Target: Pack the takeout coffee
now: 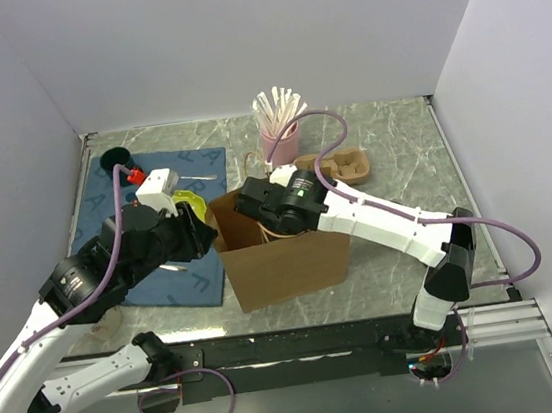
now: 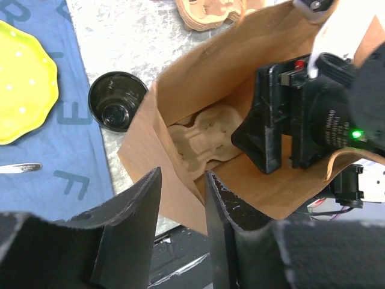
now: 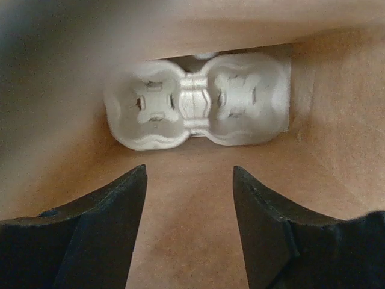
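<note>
Right gripper (image 3: 189, 170) part-open, empty, inside one bag (image 3: 198, 247); one tray (image 3: 194, 101) at jaws' 12 o'clock, second tray (image 1: 338, 166) outside. Left gripper (image 2: 182, 173) part-open astride bag rim.

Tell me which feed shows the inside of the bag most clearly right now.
Left wrist: sharp, well lit on the bag and the cup tray inside. Right wrist: tray slightly soft, upper left corner blurred and dim, the fingers dark. Top view: evenly lit, but the right arm covers much of the bag's mouth.
</note>
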`<state>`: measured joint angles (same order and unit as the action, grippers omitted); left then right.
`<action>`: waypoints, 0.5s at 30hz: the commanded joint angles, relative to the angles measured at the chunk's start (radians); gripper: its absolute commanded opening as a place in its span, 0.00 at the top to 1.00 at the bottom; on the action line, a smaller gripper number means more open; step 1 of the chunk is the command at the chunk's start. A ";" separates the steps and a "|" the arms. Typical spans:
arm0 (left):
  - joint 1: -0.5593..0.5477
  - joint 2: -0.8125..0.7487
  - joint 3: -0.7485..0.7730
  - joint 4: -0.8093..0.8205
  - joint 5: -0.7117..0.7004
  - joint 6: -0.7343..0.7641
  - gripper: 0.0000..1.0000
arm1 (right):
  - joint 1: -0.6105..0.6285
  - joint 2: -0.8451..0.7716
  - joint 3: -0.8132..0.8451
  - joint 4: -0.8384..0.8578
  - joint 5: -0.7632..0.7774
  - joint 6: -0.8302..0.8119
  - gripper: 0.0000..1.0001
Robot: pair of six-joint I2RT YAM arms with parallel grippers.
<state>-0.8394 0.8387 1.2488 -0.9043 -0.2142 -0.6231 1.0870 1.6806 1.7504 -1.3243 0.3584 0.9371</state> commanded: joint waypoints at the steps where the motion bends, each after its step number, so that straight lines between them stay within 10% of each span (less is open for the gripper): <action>1: -0.001 -0.018 0.024 -0.002 0.021 -0.023 0.58 | 0.007 -0.015 -0.025 0.019 0.050 0.046 0.32; 15: -0.001 -0.006 0.057 -0.065 -0.027 -0.030 0.39 | 0.007 -0.104 0.072 0.019 0.028 -0.015 0.27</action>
<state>-0.8394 0.8261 1.2575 -0.9443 -0.2111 -0.6365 1.0889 1.6672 1.7359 -1.2827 0.3973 0.9436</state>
